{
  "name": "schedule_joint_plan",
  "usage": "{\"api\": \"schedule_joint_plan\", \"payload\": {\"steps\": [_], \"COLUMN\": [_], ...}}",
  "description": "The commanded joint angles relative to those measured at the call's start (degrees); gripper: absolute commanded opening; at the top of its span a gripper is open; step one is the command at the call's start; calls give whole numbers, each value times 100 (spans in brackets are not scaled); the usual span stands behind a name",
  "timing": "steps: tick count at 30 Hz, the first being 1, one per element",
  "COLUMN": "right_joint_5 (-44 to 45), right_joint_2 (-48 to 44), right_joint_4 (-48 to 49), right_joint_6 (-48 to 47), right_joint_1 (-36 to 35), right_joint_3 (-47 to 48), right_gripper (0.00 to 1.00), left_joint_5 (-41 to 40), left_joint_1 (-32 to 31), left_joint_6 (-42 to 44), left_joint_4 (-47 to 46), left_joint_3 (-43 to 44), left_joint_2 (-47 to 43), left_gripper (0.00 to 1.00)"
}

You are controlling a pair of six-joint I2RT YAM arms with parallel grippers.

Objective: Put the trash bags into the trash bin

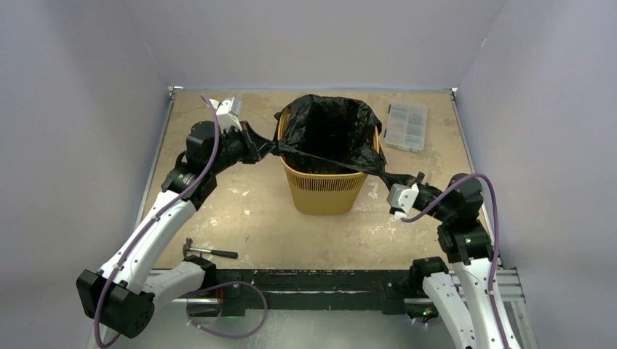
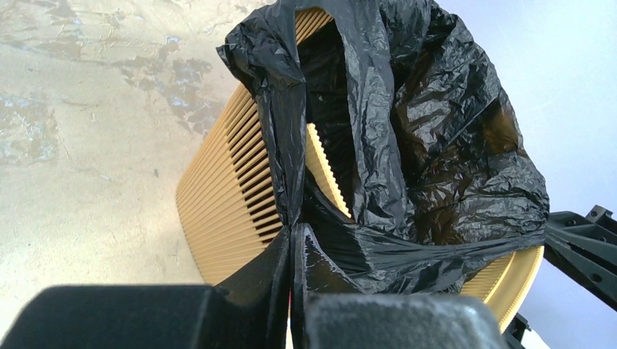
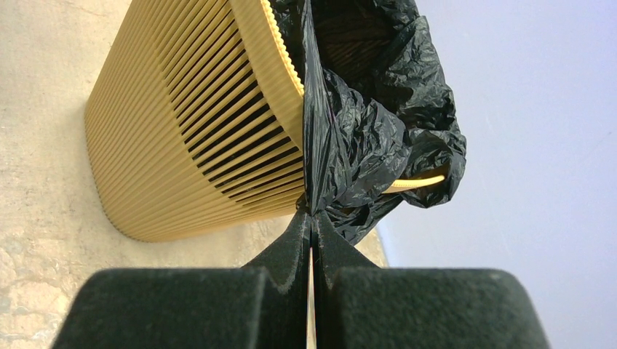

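The orange-yellow mesh trash bin (image 1: 324, 190) stands upright mid-table. A glossy black trash bag (image 1: 331, 131) lines its inside, with wrinkled film draped over the rim. My left gripper (image 1: 271, 147) is shut on the bag's edge at the bin's left side. My right gripper (image 1: 383, 173) is shut on the bag's edge at the front right. A taut strip of film runs between them across the bin's near rim. The left wrist view shows the pinched film (image 2: 291, 211) beside the bin (image 2: 225, 196). The right wrist view shows the bag (image 3: 349, 138) held at the fingertips next to the bin (image 3: 182, 123).
A small clear plastic box (image 1: 406, 125) with compartments lies at the back right. A hammer (image 1: 209, 251) rests near the front left edge. Grey walls close in the table on three sides.
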State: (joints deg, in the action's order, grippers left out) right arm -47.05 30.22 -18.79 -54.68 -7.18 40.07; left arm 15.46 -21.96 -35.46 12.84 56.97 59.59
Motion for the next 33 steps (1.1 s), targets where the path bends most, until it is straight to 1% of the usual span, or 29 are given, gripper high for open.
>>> {"api": "schedule_joint_plan", "payload": {"steps": [1, 6, 11, 15, 19, 21, 23, 27, 29, 31, 33], "right_joint_5": [88, -90, -327, -446, -479, -429, -311, 151, 268, 250, -10], "right_joint_2": [-38, -29, -91, -98, -319, -377, -311, -13, 15, 10, 23], "right_joint_4": [86, 110, 169, 283, 1022, 1273, 1042, -117, -291, -274, -383], "right_joint_6": [124, 158, 261, 386, 1139, 1362, 1261, 608, 591, 829, 920], "right_joint_1": [-3, -2, -3, -3, -2, -2, -2, -2, 2, -2, -2], "right_joint_3": [-39, 55, 130, 145, 182, 106, 101, 266, 319, 342, 319], "right_gripper": [0, 0, 0, 0, 0, 1, 1, 0, 0, 0, 0], "left_joint_5": [-249, -84, -156, -111, -94, -130, -166, -105, -92, -47, -8], "left_joint_1": [-11, -11, -9, -11, -11, -11, -11, -11, -11, -11, -17], "left_joint_6": [14, -39, 12, -26, -13, 51, 100, 94, 79, 102, 129], "left_joint_4": [-280, -424, -349, -533, -616, -584, -553, -696, -781, -789, -773], "left_joint_3": [-105, -265, -443, -638, -699, -731, -784, -1016, -1079, -1091, -1101], "left_joint_2": [197, 571, 692, 720, 762, 850, 969, 970, 954, 1012, 1087], "left_gripper": [0, 0, 0, 0, 0, 0, 0, 0, 0, 0, 0]}}
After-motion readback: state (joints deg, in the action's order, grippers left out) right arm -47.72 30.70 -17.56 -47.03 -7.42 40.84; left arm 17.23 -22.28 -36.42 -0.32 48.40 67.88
